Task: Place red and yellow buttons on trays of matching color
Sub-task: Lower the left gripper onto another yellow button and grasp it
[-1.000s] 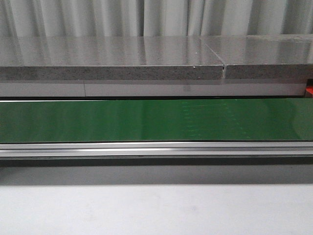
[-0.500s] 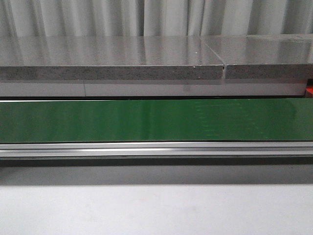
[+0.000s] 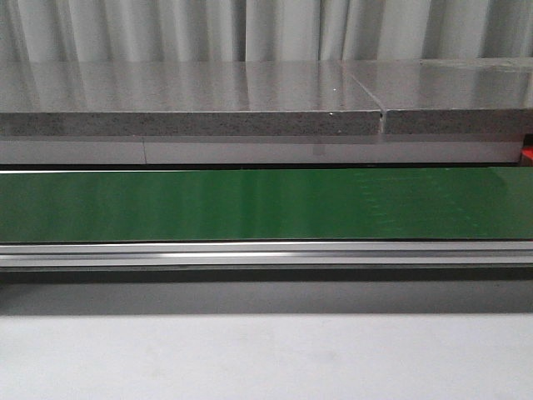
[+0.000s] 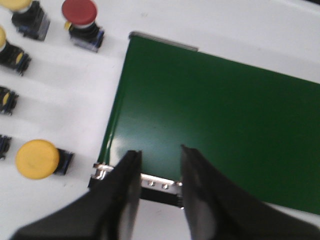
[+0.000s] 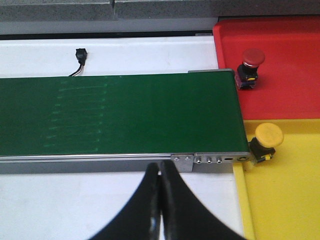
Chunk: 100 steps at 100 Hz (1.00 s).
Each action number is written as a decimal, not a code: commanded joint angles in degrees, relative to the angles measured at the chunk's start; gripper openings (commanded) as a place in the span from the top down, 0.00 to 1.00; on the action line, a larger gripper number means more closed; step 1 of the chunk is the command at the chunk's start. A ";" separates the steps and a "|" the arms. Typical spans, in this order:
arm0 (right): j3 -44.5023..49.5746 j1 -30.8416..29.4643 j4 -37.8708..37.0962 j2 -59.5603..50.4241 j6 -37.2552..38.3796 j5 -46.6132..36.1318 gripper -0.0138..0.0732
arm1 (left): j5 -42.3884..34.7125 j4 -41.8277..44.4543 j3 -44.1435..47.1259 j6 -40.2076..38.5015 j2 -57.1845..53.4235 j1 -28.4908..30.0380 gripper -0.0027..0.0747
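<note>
Buttons are absent from the front view: only the green conveyor belt (image 3: pixel 266 204) running across, its aluminium rail (image 3: pixel 266 252) in front, a grey stone-look counter (image 3: pixel 191 100) behind, and white table (image 3: pixel 266 358) nearest. Neither arm shows here.

Left wrist view: supply stock sits on the white surface beside one end of the belt (image 4: pixel 215 115). A red button (image 4: pixel 80 12) and a yellow button (image 4: pixel 36 159) are plainly readable; several more yellow-capped ones are cut off at the frame edge. All rest apart from the belt, none on it. Left gripper (image 4: pixel 160 167) hangs over the belt's end rail, jaws parted moderately, nothing between them. Judgement: it is staged here to feed buttons onto the belt.

Right wrist view: the belt's other end meets a red tray (image 5: pixel 280 65) and a yellow tray (image 5: pixel 285 195), side by side. One red button (image 5: pixel 250 67) stands in the red tray; one yellow button (image 5: pixel 265 142) stands at the yellow tray's corner, touching the belt end bracket. Right gripper (image 5: pixel 160 172) hovers just off the rail, jaws closed together, holding nothing. Judgement: positioned to receive arrivals; sorting partly done, supply remaining.
</note>
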 commanded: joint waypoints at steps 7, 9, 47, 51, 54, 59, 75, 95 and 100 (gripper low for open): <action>-1.28 0.06 0.39 0.24 -0.47 -3.60 0.92 | 0.98 -1.41 -2.06 -0.81 1.50 4.69 0.31; -1.28 0.06 0.39 0.24 -0.47 -3.60 0.92 | 1.44 -1.41 -2.06 -1.02 1.79 5.28 0.29; -1.28 0.06 0.39 0.24 -0.47 -3.60 0.92 | 3.94 -1.65 -2.15 -5.88 9.29 13.34 0.30; -1.28 0.06 0.39 0.24 -0.47 -3.60 0.92 | 3.70 -1.65 -2.15 -6.86 10.34 13.34 0.30; -1.28 0.06 0.39 0.24 -0.47 -3.60 0.92 | 3.22 -1.65 -2.15 -7.38 11.32 13.34 0.30; -1.28 0.06 0.39 0.24 -0.47 -3.60 0.92 | 2.65 -1.65 -2.15 -7.85 12.68 13.34 0.30; -1.28 0.06 0.39 0.24 -0.47 -3.60 0.92 | 2.09 -0.54 -2.15 -8.50 16.67 13.34 0.30; -1.28 0.06 0.39 0.24 -0.47 -3.60 0.92 | 1.30 -0.26 -2.27 -10.91 19.17 13.37 0.30; -1.28 0.06 0.39 0.24 -0.47 -3.60 0.92 | 0.71 0.01 -2.37 -11.52 19.44 13.37 0.30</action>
